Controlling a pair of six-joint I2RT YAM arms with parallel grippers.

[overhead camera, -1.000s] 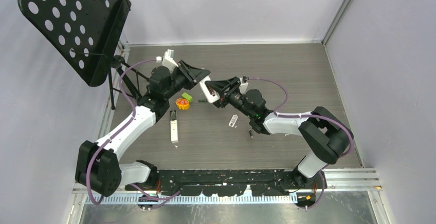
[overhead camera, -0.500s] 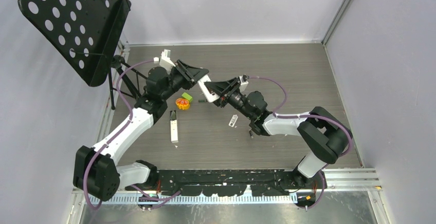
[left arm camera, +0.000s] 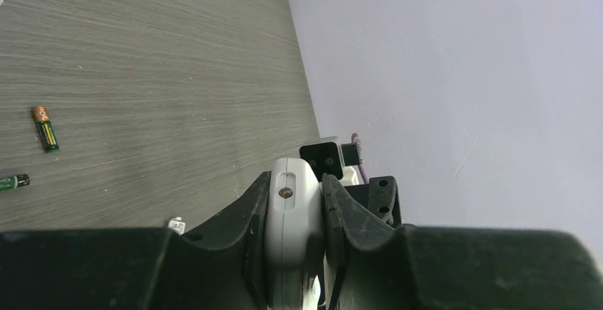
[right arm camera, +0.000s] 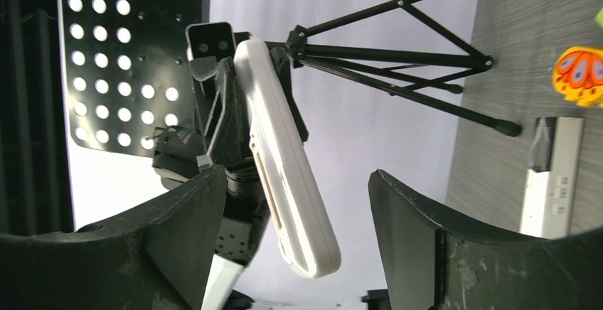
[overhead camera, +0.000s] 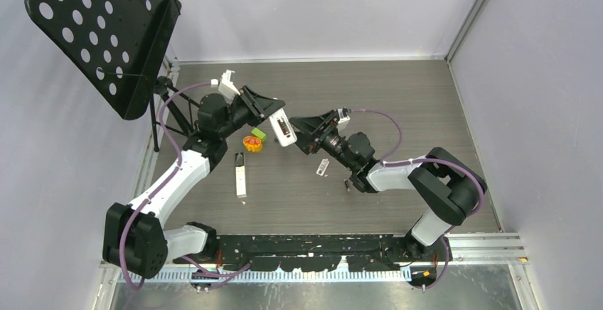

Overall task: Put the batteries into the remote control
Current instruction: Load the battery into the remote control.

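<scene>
1. Grey wood-grain tabletop [overhead camera: 398, 97], enclosed by pale lilac walls [overhead camera: 320, 11], with a black perforated music stand [overhead camera: 99, 33] at the far left corner.
2. Left tool [left arm camera: 295, 196] is clamped on the white remote control [right arm camera: 284, 161], a finger [left arm camera: 249, 217] pressed to each broad face. It holds the remote in the air near the middle of the tabletop, tilted.
3. Right tool [overhead camera: 299, 132] faces it with jaws spread wide. The remote's free end hangs between the two fingers, nearer one than the other, and touches neither.
4. A battery [left arm camera: 45, 128] with a brownish end lies on the tabletop, and a second battery [left arm camera: 13, 181] lies near it, the two apart.
5. A second remote [overhead camera: 241, 175] lies flat on the left side, its dark compartment showing at the far end. An orange-and-green toy [overhead camera: 252, 141] sits just beyond it.
6. A small white piece [overhead camera: 323, 166] rests under the right arm.
</scene>
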